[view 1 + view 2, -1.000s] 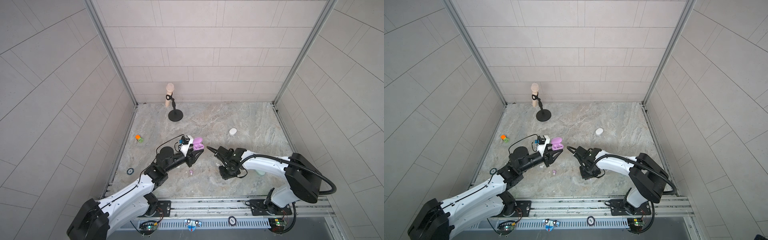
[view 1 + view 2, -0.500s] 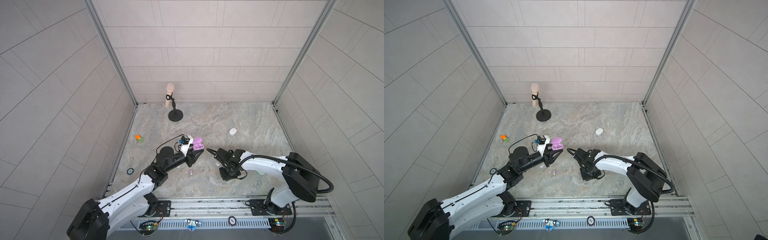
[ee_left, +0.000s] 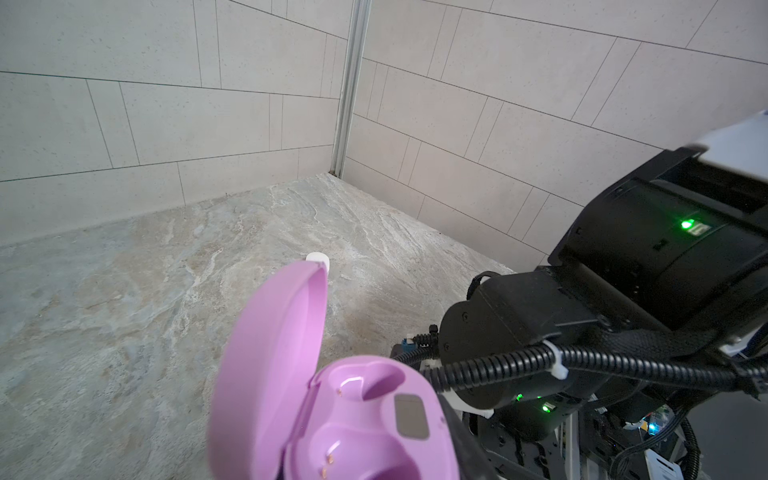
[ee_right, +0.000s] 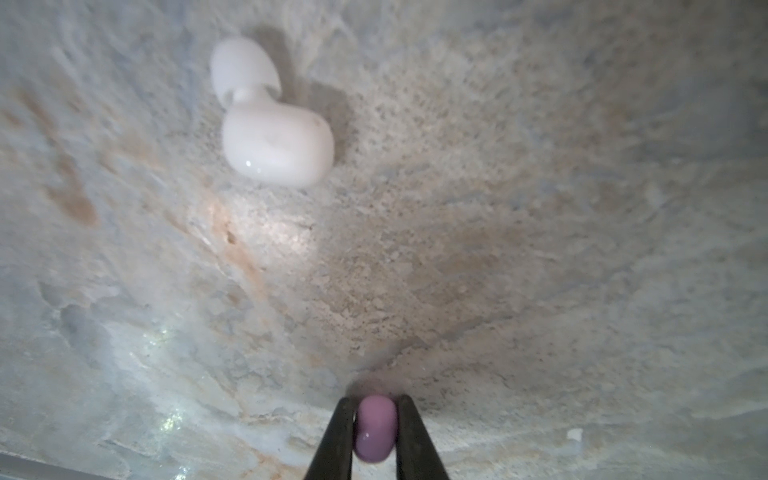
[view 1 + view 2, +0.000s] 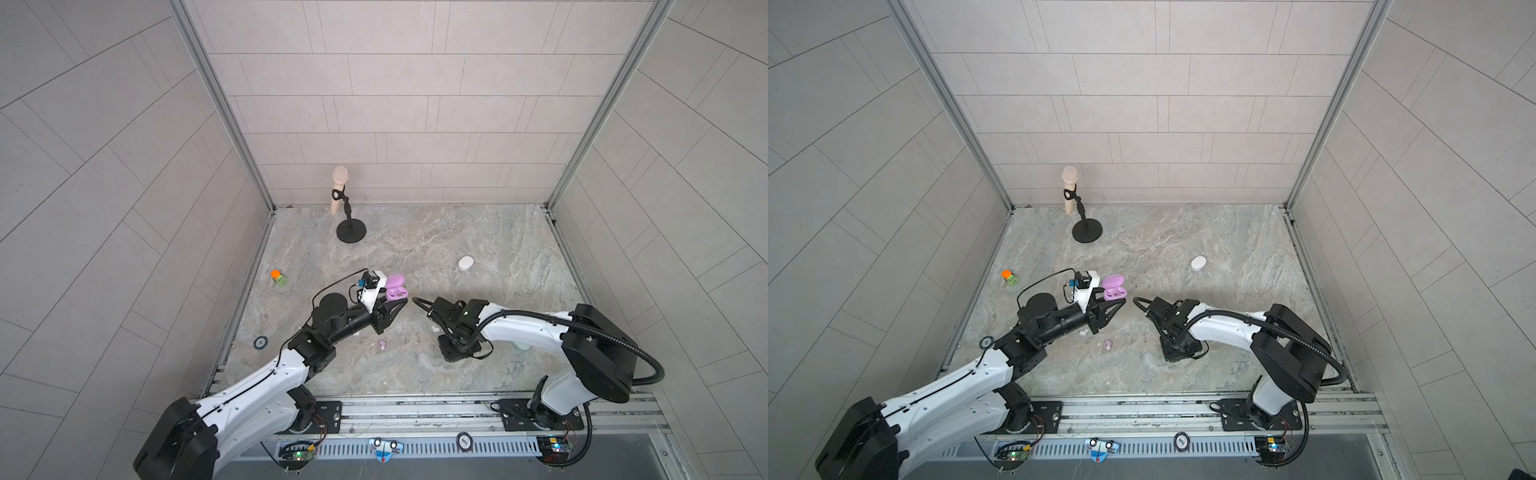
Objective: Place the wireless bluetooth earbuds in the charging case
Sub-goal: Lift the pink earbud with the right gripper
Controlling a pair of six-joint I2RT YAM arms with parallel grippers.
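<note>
The left end effector (image 5: pixel 397 301) is clenched on the lilac charging case (image 5: pixel 395 288), which it holds with the lid swung open. The left wrist view shows the case's two moulded sockets and small gold contact pins. The right end effector (image 4: pixel 375 409) grasps a lilac earbud (image 4: pixel 374 430), pinched between its two thin dark fingers close over the marbled tabletop (image 5: pixel 478 232). Whether the bud touches the stone cannot be told. In both top views a cable loop of the right arm lies just beside the case and the tip of the left end effector, apart from both. A white earbud (image 4: pixel 274 137) lies on the tabletop near the right fingers. A second lilac earbud (image 5: pixel 382 344) lies on the tabletop, nearer the front rail than the left end effector. A closed white case (image 5: pixel 466 263) sits well apart toward the right wall. A microphone (image 5: pixel 339 183) on a black stand is near the back wall.
</note>
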